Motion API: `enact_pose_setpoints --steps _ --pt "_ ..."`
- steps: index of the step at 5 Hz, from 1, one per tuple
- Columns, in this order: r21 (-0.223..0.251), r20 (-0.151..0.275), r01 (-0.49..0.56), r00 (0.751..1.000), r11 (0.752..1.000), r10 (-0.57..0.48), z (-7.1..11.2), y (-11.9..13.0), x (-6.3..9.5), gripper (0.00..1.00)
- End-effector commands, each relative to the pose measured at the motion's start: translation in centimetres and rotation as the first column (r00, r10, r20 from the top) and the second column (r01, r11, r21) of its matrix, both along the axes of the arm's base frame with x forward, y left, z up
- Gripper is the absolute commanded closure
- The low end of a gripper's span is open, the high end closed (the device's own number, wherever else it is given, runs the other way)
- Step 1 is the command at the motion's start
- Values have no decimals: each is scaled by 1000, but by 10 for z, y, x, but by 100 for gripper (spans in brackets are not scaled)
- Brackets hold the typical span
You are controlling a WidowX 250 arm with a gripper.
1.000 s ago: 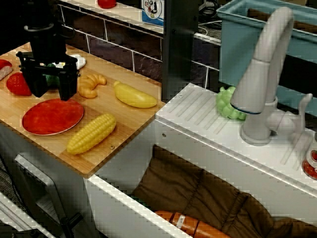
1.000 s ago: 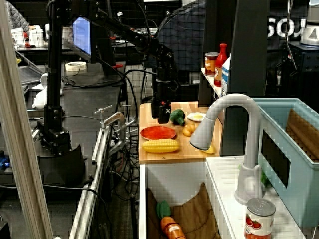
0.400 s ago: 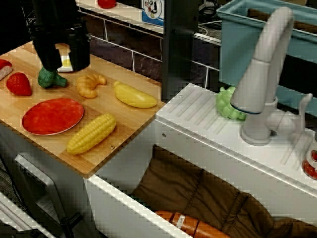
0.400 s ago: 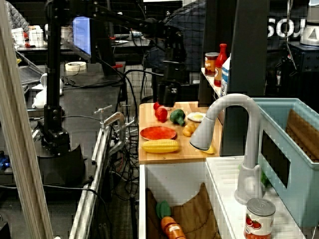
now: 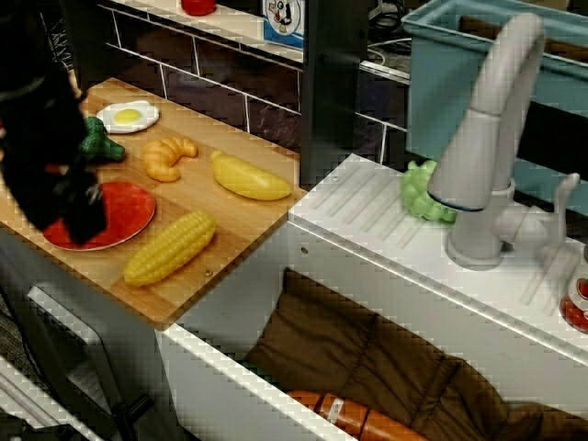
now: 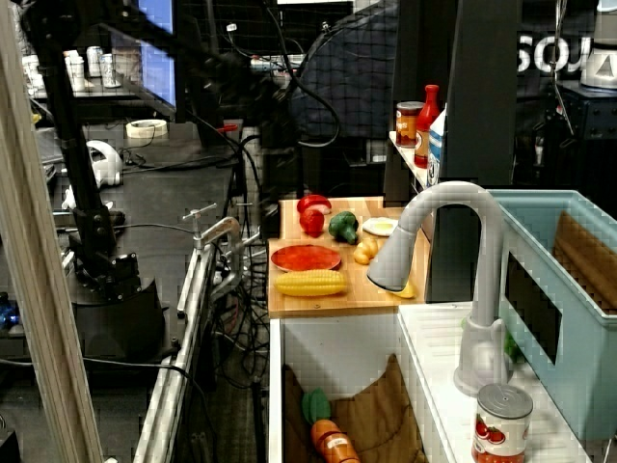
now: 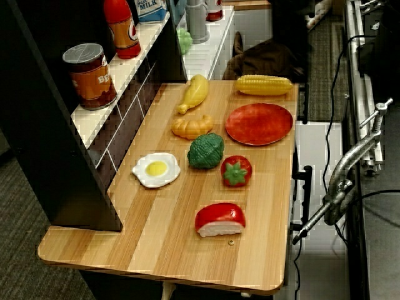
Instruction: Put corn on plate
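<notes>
The yellow corn (image 5: 170, 246) lies on the wooden board just right of the red plate (image 5: 129, 207), close to it but off it. Both also show from the side, corn (image 6: 310, 282) and plate (image 6: 306, 258), and from above, corn (image 7: 264, 85) and plate (image 7: 259, 123). My arm (image 5: 50, 156) is a dark blurred mass at the left, covering the plate's left part in that view. Its fingers cannot be made out. From the side the arm (image 6: 255, 87) is high and left of the board. Nothing hangs over the board in the top view.
On the board lie a smooth yellow piece (image 5: 250, 177), a croissant (image 5: 168, 156), a fried egg (image 5: 128, 116), broccoli (image 7: 205, 150), a strawberry (image 7: 236, 170) and a red-and-white piece (image 7: 220, 219). A sink (image 5: 367, 358) with brown cloth and a faucet (image 5: 487, 138) are to the right.
The arm moved from behind the plate toward the left front. In the front view it now covers the strawberry; the broccoli still shows.
</notes>
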State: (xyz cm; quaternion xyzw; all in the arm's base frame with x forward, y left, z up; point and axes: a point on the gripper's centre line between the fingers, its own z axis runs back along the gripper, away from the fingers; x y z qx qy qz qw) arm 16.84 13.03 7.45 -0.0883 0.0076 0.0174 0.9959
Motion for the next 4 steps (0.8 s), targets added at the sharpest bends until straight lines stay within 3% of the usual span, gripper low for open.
enact_pose_setpoints --steps 1,2,3,4 --pt "78 53 16 998 997 -21 -57 25 -17 0" --pt "44 15 -8 1000 999 7 -47 5 -2 0" --pt "26 -24 3 1000 1000 -3 -12 -29 11 0" --pt "-68 -41 18 999 998 -21 40 -56 15 0"
